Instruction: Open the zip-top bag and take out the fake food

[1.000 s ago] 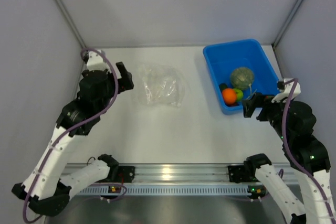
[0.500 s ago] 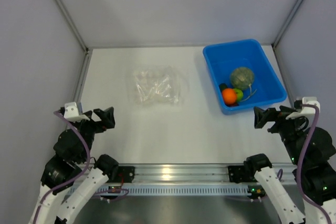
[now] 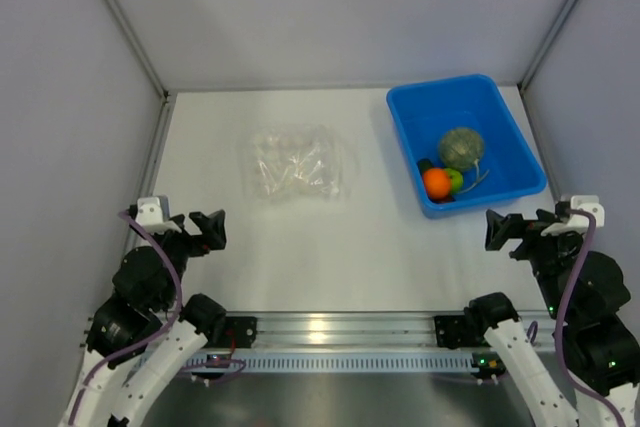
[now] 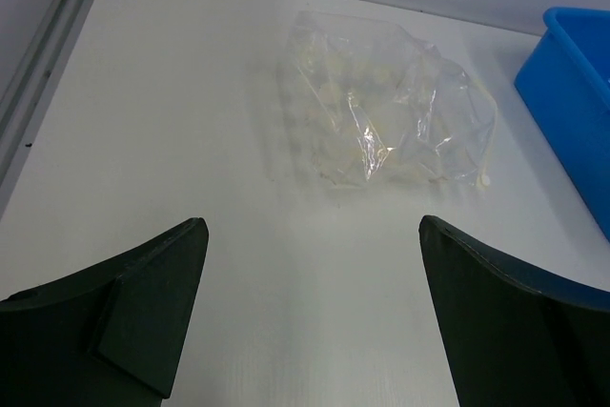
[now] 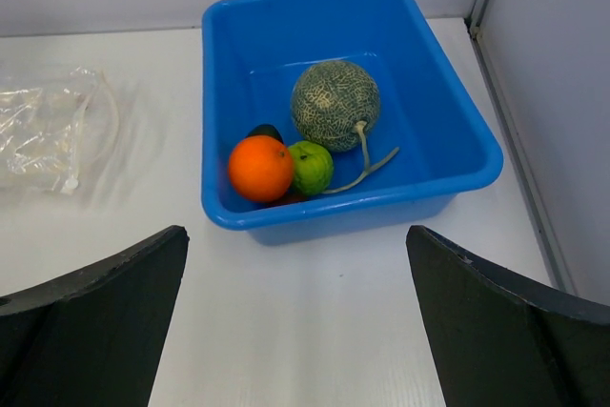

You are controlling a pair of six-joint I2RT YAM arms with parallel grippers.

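Looking down from the overhead camera, I see the clear crinkly zip-top bag with white polka dots lying flat and crumpled on the white table, toward the left half and well apart from both arms. In my left wrist view the pouch sits ahead of the left gripper, whose two dark fingers are spread wide with nothing between them. I see nothing inside the bag, though I cannot tell whether its zip edge is parted.

The fake food sits in the rectangular blue plastic bin at the far right of the table. My right wrist view shows it best: the netted grey-green melon ball rests near the middle of the bin floor, a thin stalk trailing from it toward the near wall. The round orange and the small green apple touch each other against the near wall, the orange on the left. The small dark piece peeks out just behind the orange, mostly hidden.

The right gripper is also released, fingers wide and empty, hanging over bare table on the near side of the bin.
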